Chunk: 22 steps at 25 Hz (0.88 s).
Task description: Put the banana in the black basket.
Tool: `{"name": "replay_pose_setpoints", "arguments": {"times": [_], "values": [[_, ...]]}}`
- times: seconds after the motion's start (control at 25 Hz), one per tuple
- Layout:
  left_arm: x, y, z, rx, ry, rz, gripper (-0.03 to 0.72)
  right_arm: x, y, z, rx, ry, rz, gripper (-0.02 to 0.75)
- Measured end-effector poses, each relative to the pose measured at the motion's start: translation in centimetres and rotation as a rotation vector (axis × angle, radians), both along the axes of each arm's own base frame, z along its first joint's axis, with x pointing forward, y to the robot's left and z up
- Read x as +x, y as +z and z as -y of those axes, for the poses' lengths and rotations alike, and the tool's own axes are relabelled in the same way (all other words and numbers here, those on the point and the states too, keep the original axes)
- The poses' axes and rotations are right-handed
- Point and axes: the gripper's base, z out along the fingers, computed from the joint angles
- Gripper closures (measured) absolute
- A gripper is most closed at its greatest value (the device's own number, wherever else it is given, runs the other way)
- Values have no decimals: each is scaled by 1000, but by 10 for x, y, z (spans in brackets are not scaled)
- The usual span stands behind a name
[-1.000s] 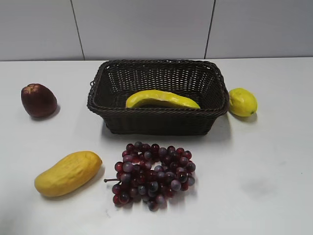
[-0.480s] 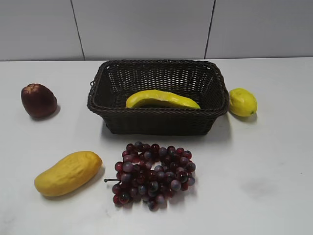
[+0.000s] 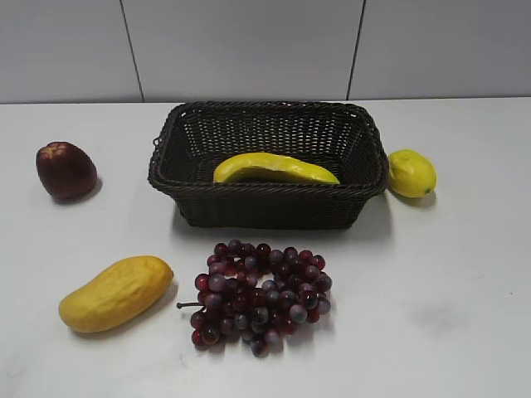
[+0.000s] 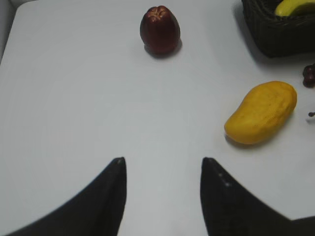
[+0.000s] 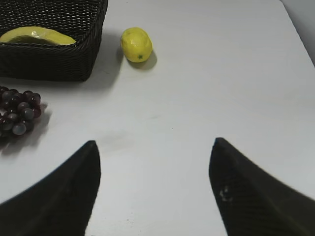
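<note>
The banana point(image 3: 274, 168) lies inside the black basket point(image 3: 267, 207), along its front wall. It also shows in the right wrist view point(image 5: 37, 36) inside the basket point(image 5: 49, 61), and its tip shows in the left wrist view point(image 4: 295, 7) in the basket's corner point(image 4: 275, 37). My left gripper point(image 4: 163, 161) is open and empty over bare table at the left. My right gripper point(image 5: 153, 143) is open and empty over bare table at the right. Neither gripper shows in the exterior view.
A yellow mango point(image 3: 116, 293) lies front left, a bunch of dark red grapes point(image 3: 259, 294) in front of the basket. A dark red fruit point(image 3: 65, 170) sits far left, a lemon point(image 3: 411, 172) right of the basket. All rest on a white table.
</note>
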Motion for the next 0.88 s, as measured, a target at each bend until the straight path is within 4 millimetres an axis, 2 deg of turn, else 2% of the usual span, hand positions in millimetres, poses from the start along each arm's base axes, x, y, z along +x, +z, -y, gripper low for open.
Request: {"name": "replay_pose_setpoints", "arguments": {"times": [0.44, 0.88], "values": [[-23, 1, -4, -26, 0, 148, 217, 0, 0, 0, 0, 0, 0, 218], [-24, 1, -4, -27, 0, 155, 217, 0, 0, 0, 0, 0, 0, 218]]}}
